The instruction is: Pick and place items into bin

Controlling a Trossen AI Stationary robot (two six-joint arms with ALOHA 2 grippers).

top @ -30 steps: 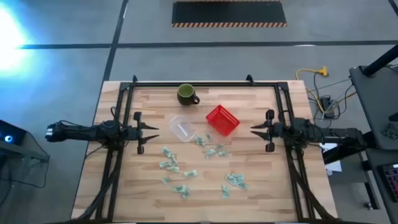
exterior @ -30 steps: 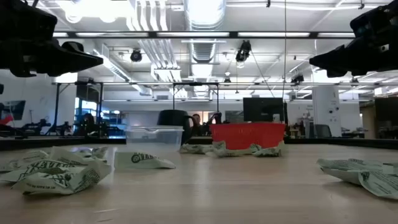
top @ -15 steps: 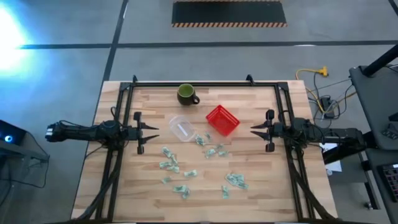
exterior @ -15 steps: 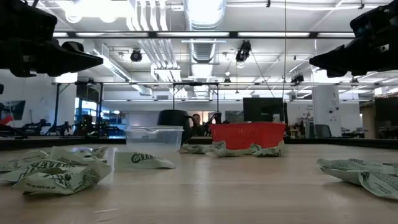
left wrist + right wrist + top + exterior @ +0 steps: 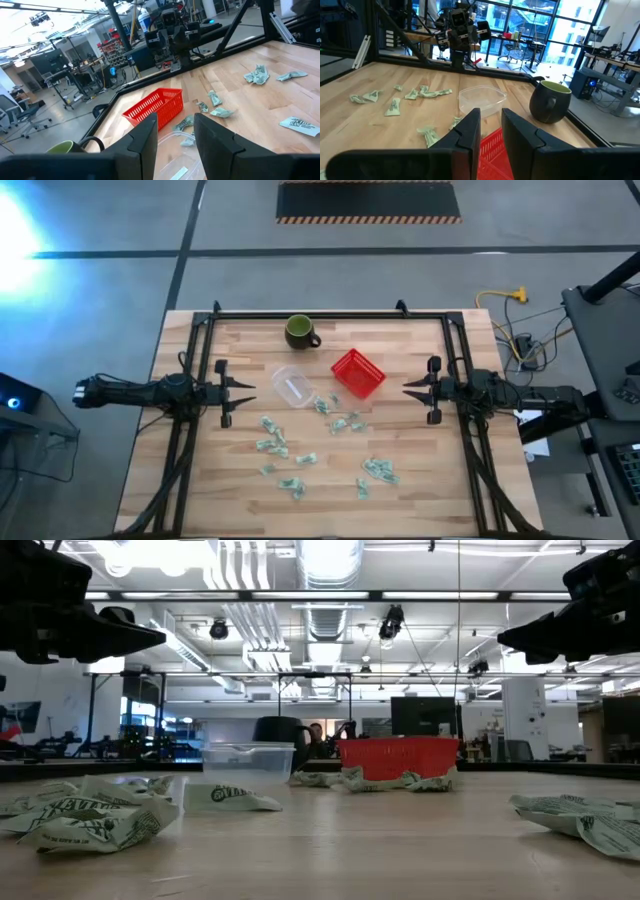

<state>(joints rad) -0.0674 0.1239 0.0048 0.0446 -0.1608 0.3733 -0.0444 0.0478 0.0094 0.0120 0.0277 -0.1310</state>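
Left gripper point(image 5: 248, 390) hovering at left edge, fingers slightly apart, holding nothing; right gripper point(image 5: 408, 390) likewise at right. Wrappers point(image 5: 322, 442) lying between; red bin point(image 5: 357, 373) sitting nearer right gripper.

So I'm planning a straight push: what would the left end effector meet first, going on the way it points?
Probably the clear tub, if low enough; the left end effector hovers above the table, so depth is unclear.
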